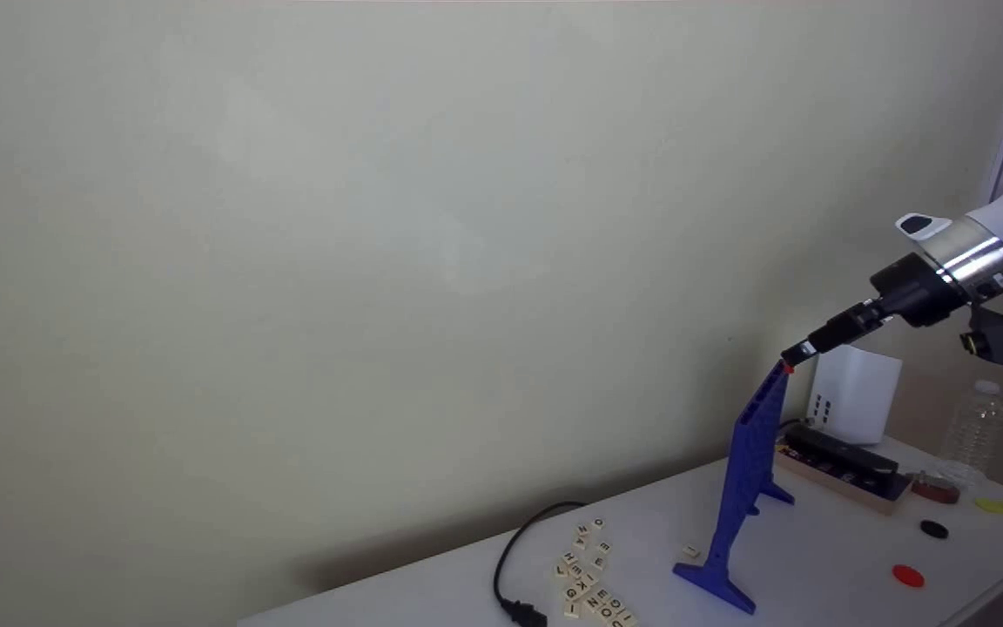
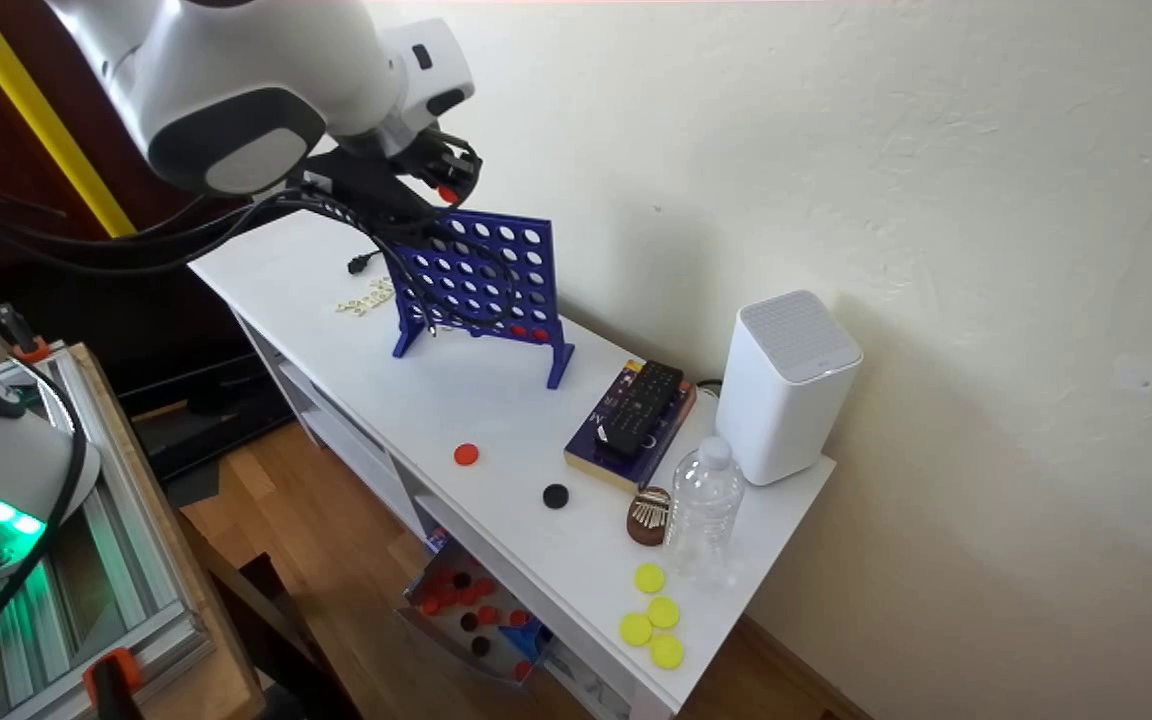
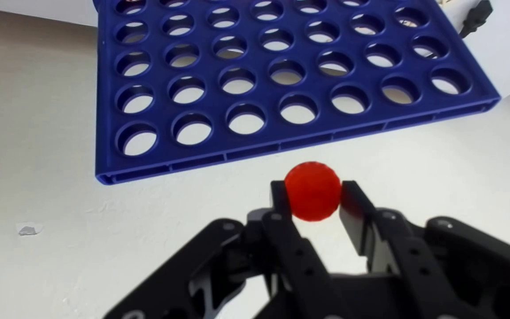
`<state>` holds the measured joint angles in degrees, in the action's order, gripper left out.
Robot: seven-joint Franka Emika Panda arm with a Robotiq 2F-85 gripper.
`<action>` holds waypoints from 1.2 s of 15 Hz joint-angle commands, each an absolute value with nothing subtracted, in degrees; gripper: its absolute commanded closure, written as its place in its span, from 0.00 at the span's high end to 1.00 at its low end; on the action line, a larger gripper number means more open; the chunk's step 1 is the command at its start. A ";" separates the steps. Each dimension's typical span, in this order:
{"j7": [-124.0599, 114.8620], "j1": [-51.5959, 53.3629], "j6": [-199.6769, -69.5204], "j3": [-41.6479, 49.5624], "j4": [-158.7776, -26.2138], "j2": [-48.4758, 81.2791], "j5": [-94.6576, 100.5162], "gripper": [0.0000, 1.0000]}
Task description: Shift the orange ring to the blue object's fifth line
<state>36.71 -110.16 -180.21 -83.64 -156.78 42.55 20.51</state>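
Low in the wrist view, the black gripper (image 3: 315,198) has its jaws drawn in to the breadth of an orange-red disc (image 3: 312,191), which it grips by opposite edges between two blurred fingertips. The disc is near the slotted top edge of the blue stand (image 3: 266,93): in the wrist view it appears just beyond that edge, in an exterior view just above it; whether the two touch, and which slot the disc lines up with, I cannot tell. Behind the gripper, the white robot arm (image 2: 336,60) reaches in over a white table (image 2: 516,430). On that table the stand is upright on two feet, its panel pierced by rows of round holes, with two red discs (image 2: 540,335) in the lowest row, at one end. To one side of it lie scattered cream letter tiles (image 1: 582,585) and a black corded plug (image 1: 526,614). To its other side are a loose red disc (image 2: 466,455), a black disc (image 2: 556,496), and a dark book or box (image 2: 586,447) with a black remote (image 2: 644,400) on top. Farther along come a brown thumb piano (image 2: 647,515), a clear bottle (image 2: 704,500) standing upright, four yellow discs (image 2: 665,651) and a tall white box (image 2: 781,420).
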 commanded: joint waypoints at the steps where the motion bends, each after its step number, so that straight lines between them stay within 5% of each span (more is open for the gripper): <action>1: 34.95 -110.95 -179.79 -83.79 -157.11 42.95 23.09 0.09; 18: 34.47 -111.97 -179.59 -84.57 -157.34 41.67 23.70 0.09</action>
